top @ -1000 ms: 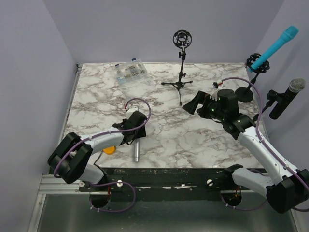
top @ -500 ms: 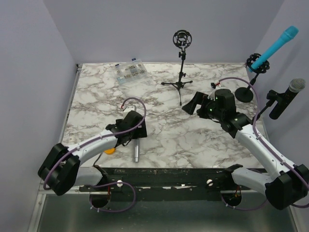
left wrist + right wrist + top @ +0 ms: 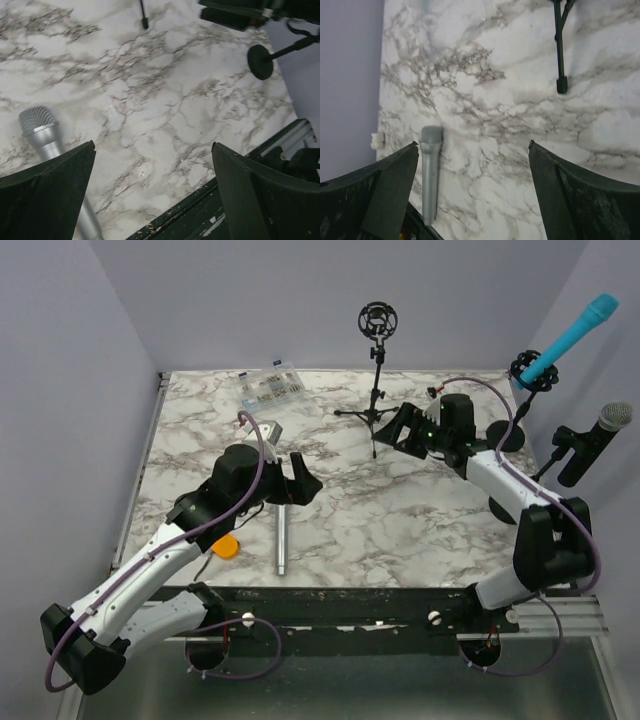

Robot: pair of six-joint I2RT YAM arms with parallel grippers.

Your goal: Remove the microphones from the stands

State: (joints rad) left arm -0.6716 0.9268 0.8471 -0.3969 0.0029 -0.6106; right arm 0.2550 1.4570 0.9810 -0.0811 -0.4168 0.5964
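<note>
The silver microphone point(image 3: 281, 540) lies flat on the marble table, free of any stand; it also shows in the left wrist view as the microphone point(image 3: 42, 132) and in the right wrist view as the microphone point(image 3: 430, 170). My left gripper point(image 3: 295, 490) hovers open well above its head end, nothing between the fingers point(image 3: 50, 190). The black tripod stand point(image 3: 375, 370) at the back carries an empty shock mount. My right gripper point(image 3: 394, 432) stands open beside the tripod's legs point(image 3: 560, 55), holding nothing.
A blue microphone point(image 3: 572, 335) sits in a stand at the back right, with its round base point(image 3: 505, 436) on the table. A black microphone with a silver head point(image 3: 598, 438) is clipped further right. A clear parts box point(image 3: 270, 387) and an orange disc point(image 3: 226, 547) lie at the left.
My left gripper opened, let go of the silver microphone and lifted up and away toward the back. My right arm swung back toward the tripod stand.
</note>
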